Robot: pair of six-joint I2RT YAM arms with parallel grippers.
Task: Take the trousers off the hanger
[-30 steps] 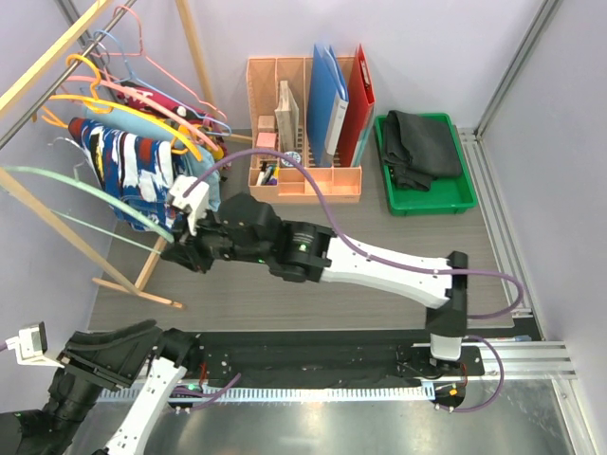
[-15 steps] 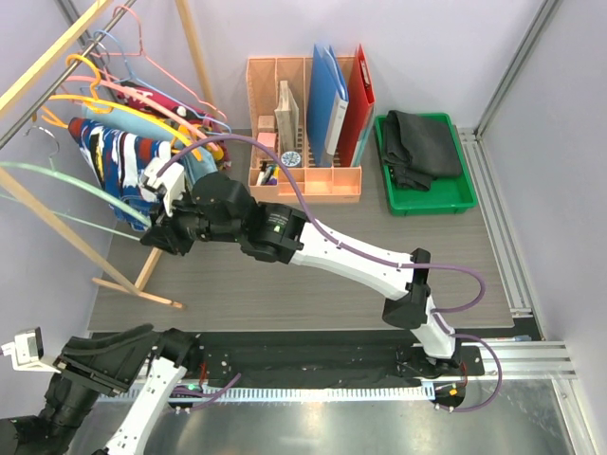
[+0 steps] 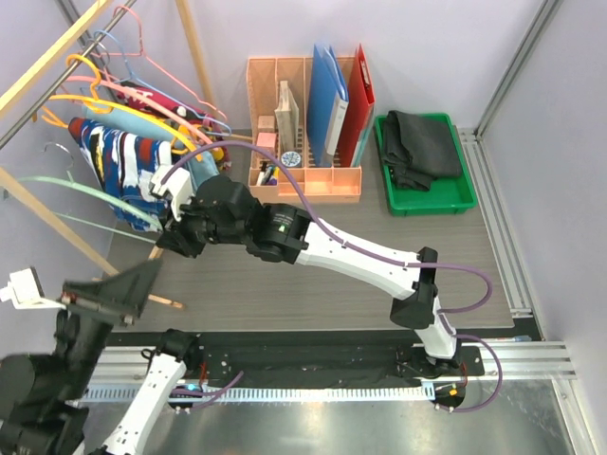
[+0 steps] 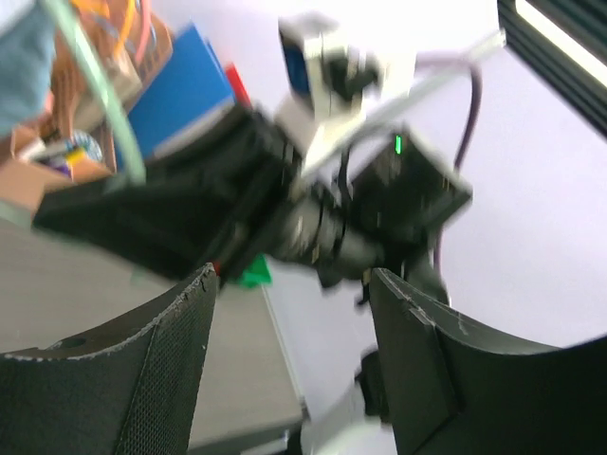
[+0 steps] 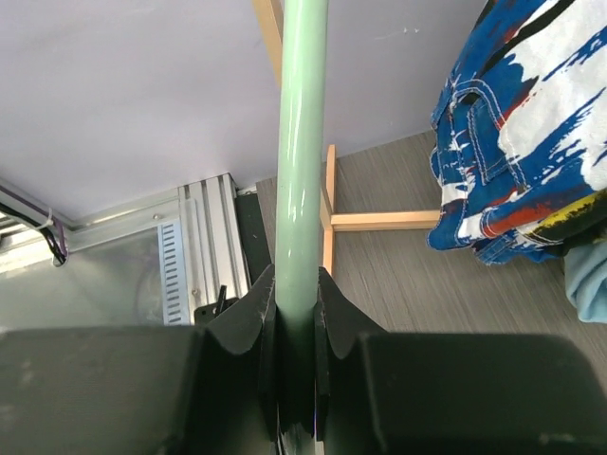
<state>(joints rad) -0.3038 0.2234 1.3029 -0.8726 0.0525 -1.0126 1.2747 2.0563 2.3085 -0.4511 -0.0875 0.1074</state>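
Your R hand grips the green hanger tight; L hand open, empty.
Hold it steady, bring L hand slow to the hanger.

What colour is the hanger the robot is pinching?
The hanger is pale green, clearest in the right wrist view.

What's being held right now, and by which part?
The right gripper pinches the green hanger by one thin bar; the left gripper is open and empty.
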